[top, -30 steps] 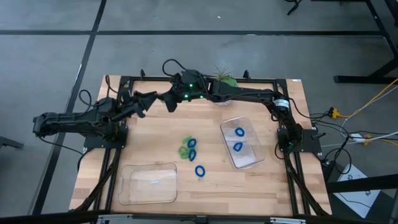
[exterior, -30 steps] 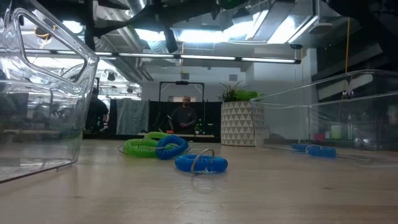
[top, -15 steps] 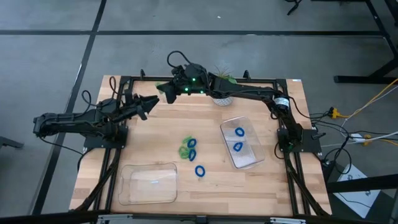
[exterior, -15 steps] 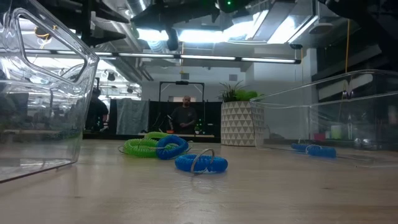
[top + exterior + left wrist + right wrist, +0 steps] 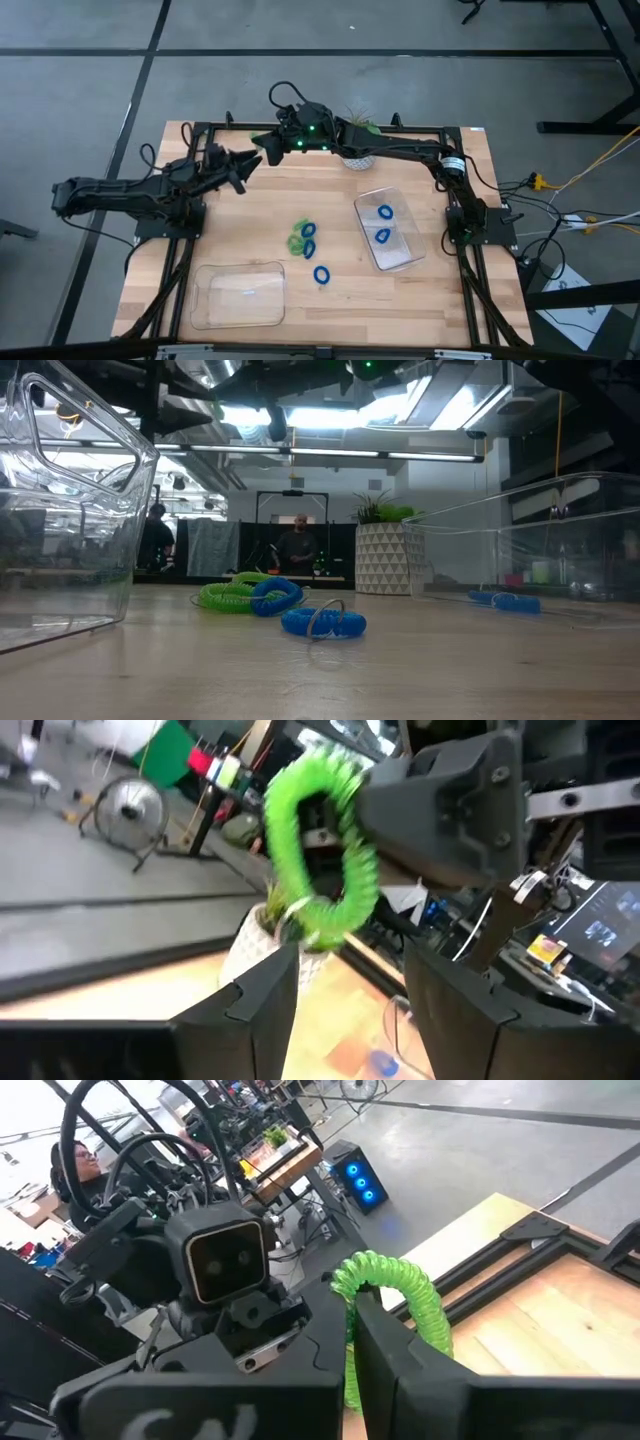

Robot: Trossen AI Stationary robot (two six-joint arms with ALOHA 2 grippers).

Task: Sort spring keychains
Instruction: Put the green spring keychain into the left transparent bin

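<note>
My right gripper (image 5: 265,146) hangs above the table's far edge, shut on a light green spring keychain (image 5: 320,860). My left gripper (image 5: 248,161) faces it, open, its fingers (image 5: 262,1000) standing just below the ring; I cannot tell whether they touch it. Loose keychains lie mid-table: two green (image 5: 296,241) and three blue (image 5: 309,231) (image 5: 309,249) (image 5: 321,274). Two more blue ones (image 5: 385,212) (image 5: 382,236) lie in the clear tray on the right (image 5: 400,255). My right gripper pinches the green keychain's coil (image 5: 420,1312) between its two fingers, on one side of the ring. The ring is lifted clear of the table and stands out past the fingertips toward my left gripper.
A second clear tray (image 5: 238,295) sits near the table's left near corner, nothing in it. A potted plant (image 5: 358,130) stands at the far edge, right beside my right arm. Bare wood lies between the trays around the loose keychains.
My right gripper carried the green keychain toward the far edge and a little left, then held still. My left gripper sank a little, its fingers staying near the ring.
</note>
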